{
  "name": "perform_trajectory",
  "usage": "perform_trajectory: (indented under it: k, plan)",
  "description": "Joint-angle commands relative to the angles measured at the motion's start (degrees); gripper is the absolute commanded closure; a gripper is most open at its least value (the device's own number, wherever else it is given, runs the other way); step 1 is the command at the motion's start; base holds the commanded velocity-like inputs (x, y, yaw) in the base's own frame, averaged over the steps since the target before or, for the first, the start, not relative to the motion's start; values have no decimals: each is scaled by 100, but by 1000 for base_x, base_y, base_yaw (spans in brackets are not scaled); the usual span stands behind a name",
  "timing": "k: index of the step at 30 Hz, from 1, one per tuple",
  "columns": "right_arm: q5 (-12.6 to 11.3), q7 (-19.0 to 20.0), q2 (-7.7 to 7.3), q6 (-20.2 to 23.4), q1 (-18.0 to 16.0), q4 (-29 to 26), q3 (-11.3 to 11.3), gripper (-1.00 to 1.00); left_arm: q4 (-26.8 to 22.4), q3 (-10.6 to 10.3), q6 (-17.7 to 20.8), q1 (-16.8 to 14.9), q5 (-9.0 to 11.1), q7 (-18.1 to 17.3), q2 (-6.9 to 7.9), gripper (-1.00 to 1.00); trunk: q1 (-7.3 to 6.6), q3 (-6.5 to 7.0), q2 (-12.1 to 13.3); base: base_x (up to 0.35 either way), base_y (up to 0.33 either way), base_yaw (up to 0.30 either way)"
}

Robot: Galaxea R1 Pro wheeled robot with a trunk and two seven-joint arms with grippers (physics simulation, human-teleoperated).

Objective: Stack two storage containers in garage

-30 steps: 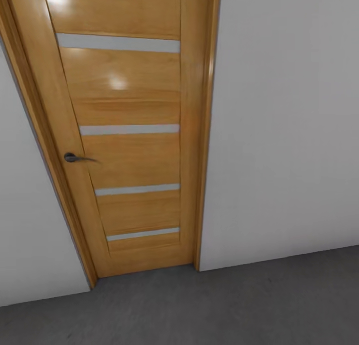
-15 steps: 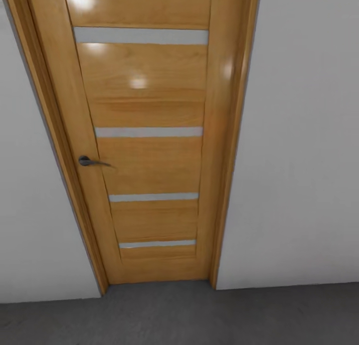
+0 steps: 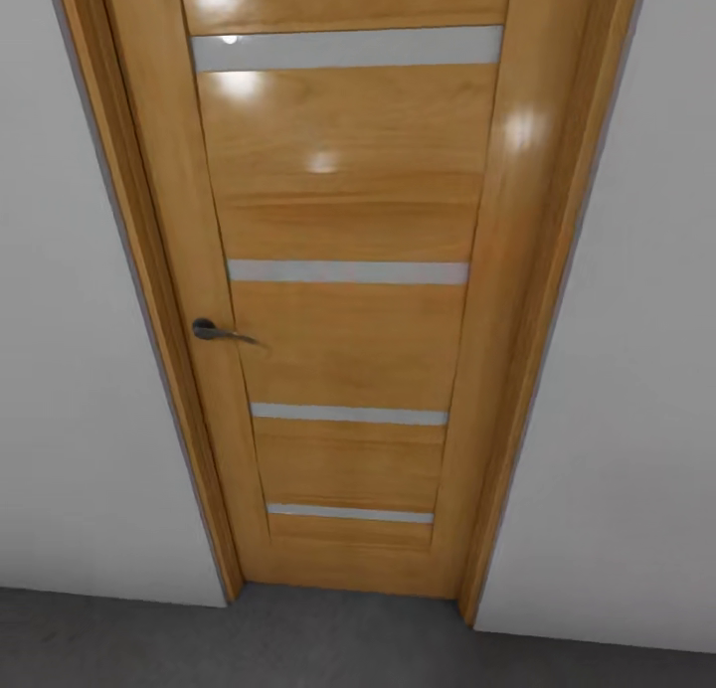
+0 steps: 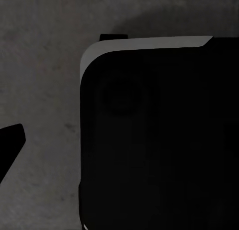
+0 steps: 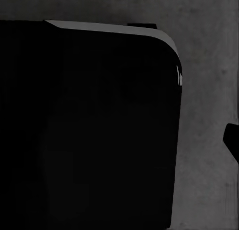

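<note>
The two storage containers are out of view, and so is the living room. I face a closed wooden door [image 3: 348,300] with pale horizontal strips and a dark lever handle [image 3: 211,330], set in a pale grey wall [image 3: 70,390] of the garage. Dark grey concrete floor [image 3: 298,648] runs along the foot of the wall. In the left wrist view, one dark fingertip [image 4: 11,145] juts in over the concrete beside my black base [image 4: 159,135]. The right wrist view has a dark fingertip [image 5: 232,140] beside the same base [image 5: 89,125]. Nothing is seen between the fingers.
The door frame [image 3: 537,350] and the wall to its right [image 3: 646,420] stand close ahead. Rough concrete floor [image 4: 45,65] shows around my base in both wrist views [image 5: 209,70].
The whole head view has shifted: the door now sits further right and larger in the picture, and less floor shows below it. That is camera motion, not the door's.
</note>
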Motion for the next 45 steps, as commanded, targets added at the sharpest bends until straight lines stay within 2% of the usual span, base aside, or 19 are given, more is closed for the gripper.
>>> perform_trajectory:
  k: [1, 16, 29, 45]
  plan:
    - [6, 2, -3, -27, -5, 13, 3, -100, -1, 2, -14, -1, 7, 3, 0, -100, 3, -5, -2, 318, 0, 122]
    - [12, 2, -7, -30, -5, 15, 3, -100, -1, 1, -23, -1, 7, -2, -3, -100, 3, -5, -2, 294, 0, 15]
    - [5, 2, 2, -29, -5, 13, 3, -100, -1, 1, -48, -1, 7, -2, -9, -100, 3, -5, -2, 17, 0, -107]
    - [21, 2, -10, -27, -5, 12, 23, -100, -1, 1, -49, -1, 7, -2, -9, -100, 3, -5, -2, 0, 0, -8]
